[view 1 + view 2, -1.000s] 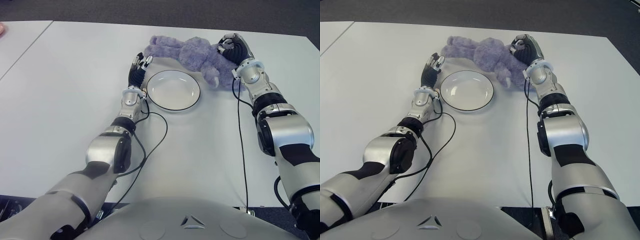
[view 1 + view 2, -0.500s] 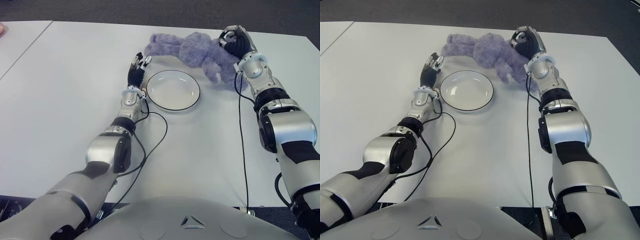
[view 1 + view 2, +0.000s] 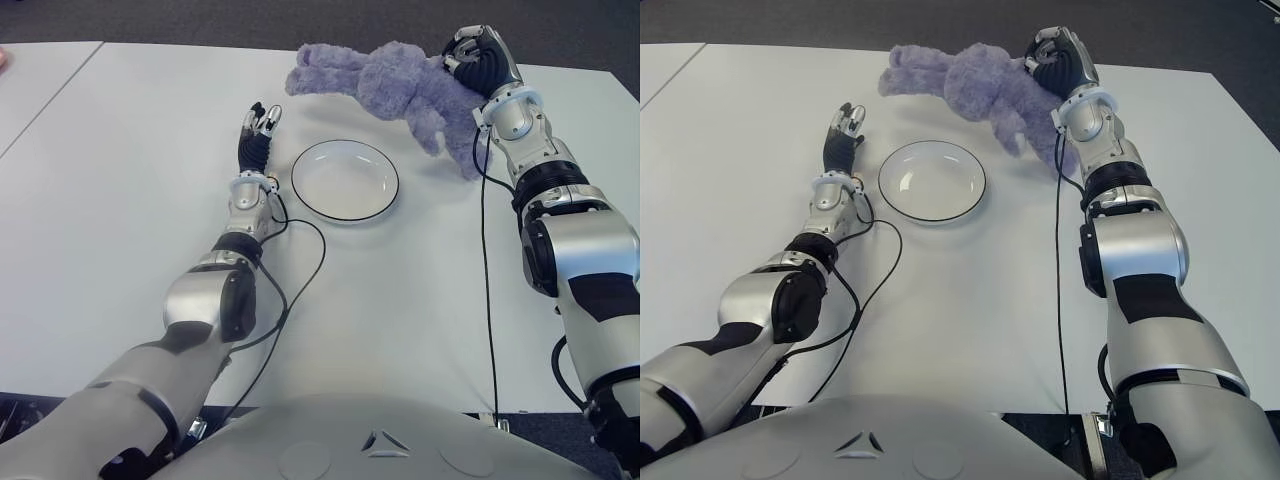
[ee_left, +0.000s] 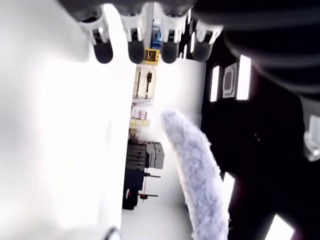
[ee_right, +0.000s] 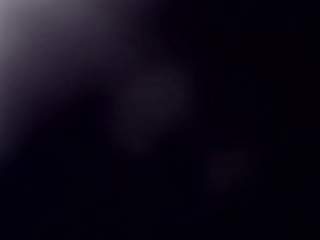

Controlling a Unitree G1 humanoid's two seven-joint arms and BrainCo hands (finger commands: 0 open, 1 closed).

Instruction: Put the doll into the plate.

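Right hand [image 3: 478, 68]: fingers clenched on the purple doll [image 3: 390, 88], held up at the far right.
Left hand [image 3: 255, 132]: fingers released, left of the plate [image 3: 345, 180].
Plate: holds nothing, on the white surface [image 3: 130, 180].

The fuzzy lavender-purple plush doll [image 3: 400, 90] is one solid colour. The round white plate [image 3: 345, 181] has a thin black rim, on a plain white table [image 3: 120, 170].
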